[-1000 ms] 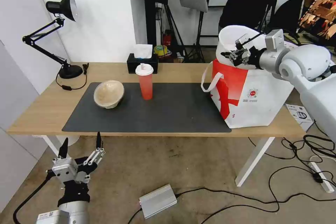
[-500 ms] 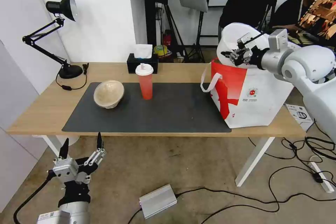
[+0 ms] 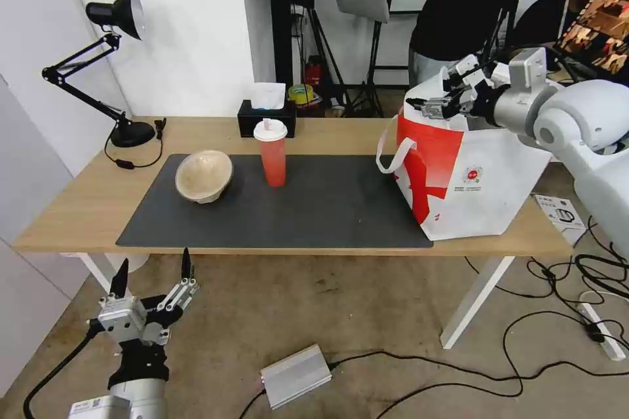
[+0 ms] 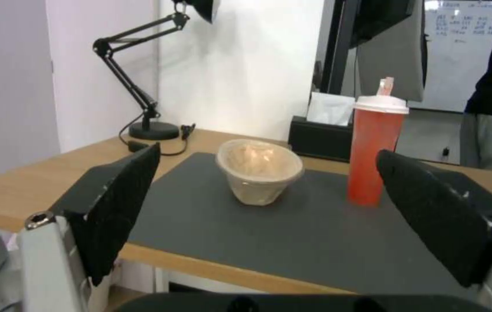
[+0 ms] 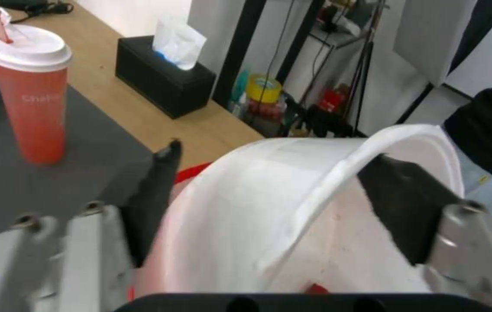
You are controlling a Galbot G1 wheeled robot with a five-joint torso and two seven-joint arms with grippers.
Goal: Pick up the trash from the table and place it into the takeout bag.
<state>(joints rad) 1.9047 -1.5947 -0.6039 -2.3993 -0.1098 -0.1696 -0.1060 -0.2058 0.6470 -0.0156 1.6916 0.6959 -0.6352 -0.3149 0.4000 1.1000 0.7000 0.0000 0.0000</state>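
Note:
The white bowl [image 3: 432, 90] stands tilted in the mouth of the red-and-white takeout bag [image 3: 478, 177] at the table's right end. My right gripper [image 3: 445, 88] hovers just above it, open. In the right wrist view the white bowl [image 5: 292, 182] lies between the spread fingers of the right gripper [image 5: 278, 203], with red scraps inside. The beige bowl [image 3: 204, 175] [image 4: 260, 171] and the red cup [image 3: 272, 157] [image 4: 373, 147] [image 5: 29, 91] stand on the dark mat [image 3: 314, 209]. Below the table's [image 3: 85, 203] front left edge my left gripper [image 3: 154, 275] [image 4: 266, 156] is open and holds nothing.
A black desk lamp [image 3: 108, 65] stands at the table's far left and a black tissue box [image 3: 266, 116] behind the cup. A person in black stands behind the bag. A silver box [image 3: 296, 376] and cables lie on the floor.
My right gripper has let go of the white bowl and risen slightly to the right. The bowl has sunk lower into the bag's mouth. The left arm has not moved.

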